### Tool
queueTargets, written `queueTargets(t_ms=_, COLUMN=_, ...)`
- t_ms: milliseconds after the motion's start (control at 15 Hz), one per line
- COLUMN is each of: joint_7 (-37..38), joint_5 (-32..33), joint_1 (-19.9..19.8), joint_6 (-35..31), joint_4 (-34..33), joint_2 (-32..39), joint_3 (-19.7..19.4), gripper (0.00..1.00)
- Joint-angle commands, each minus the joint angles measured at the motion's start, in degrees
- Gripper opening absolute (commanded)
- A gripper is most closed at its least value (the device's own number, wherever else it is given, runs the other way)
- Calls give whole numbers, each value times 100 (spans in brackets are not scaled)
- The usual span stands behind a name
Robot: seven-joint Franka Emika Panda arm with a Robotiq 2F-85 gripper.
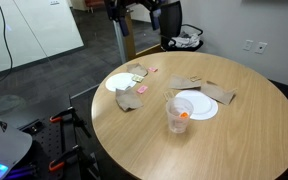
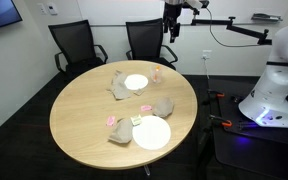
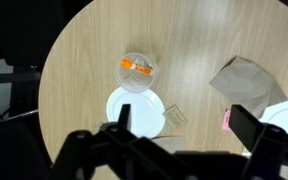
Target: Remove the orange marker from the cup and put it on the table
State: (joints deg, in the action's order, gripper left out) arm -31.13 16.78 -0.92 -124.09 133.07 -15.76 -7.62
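Operator: Risk sits mostly with the clear, slightly tapered plastic cup [image 3: 138,68]. It looks light and stands free on the round, tan wood-grain desk [image 3: 189,40]. If the end effector [image 3: 184,122] comes down off-centre, I'd guess a finger could catch the rim and tip it. It could also pinch the wall together with the pen and lift both.

Observer: Where is the pen?

Operator: The short, slim orange marker [image 3: 136,68] lies slanted inside the cup, across its mouth as seen from above. A slanted stick may slip or swing when squeezed, and a drop could send it rolling over the desk.

Observer: And the end effector?

Operator: Its fingers are spread wide with nothing between them. In an exterior view it [image 2: 171,28] hangs high over the far edge of the desk, well apart from the cup.

Observer: What can't you make out?

Operator: From above I cannot tell whether the marker's tip clears the rim. I also cannot tell whether the cup touches the white round paper plate [image 3: 134,108] or only stands just beside it. The end effector's dark body blocks the bottom of the wrist view. In an exterior view the marker [image 1: 184,116] is only an orange speck, and the cup's clear wall almost vanishes.
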Motion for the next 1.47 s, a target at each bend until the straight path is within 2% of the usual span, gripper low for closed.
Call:
queueTargets(t_ms=0, joint_7=-507, joint_5=234, joint_1=-122, joint_6=178, joint_4=-251, joint_2=365, joint_3=-54, gripper=100)
queueTargets(t_ms=667, joint_7=-2008, joint_5=479, joint_1=-448, joint_6=-28, joint_4=-444, joint_2=1127, joint_3=-184, gripper=100)
queueTargets(t_ms=1000, joint_7=-2535, joint_5=393, joint_1=-550, joint_6=-718, joint_4=-490, joint_2=1517, joint_3=-187, gripper=100)
queueTargets(t_ms=1400, joint_7=-2644, joint_5=382, joint_1=-635, joint_6=-1282, joint_4=-637, joint_2=2100, joint_3=-135, gripper=100)
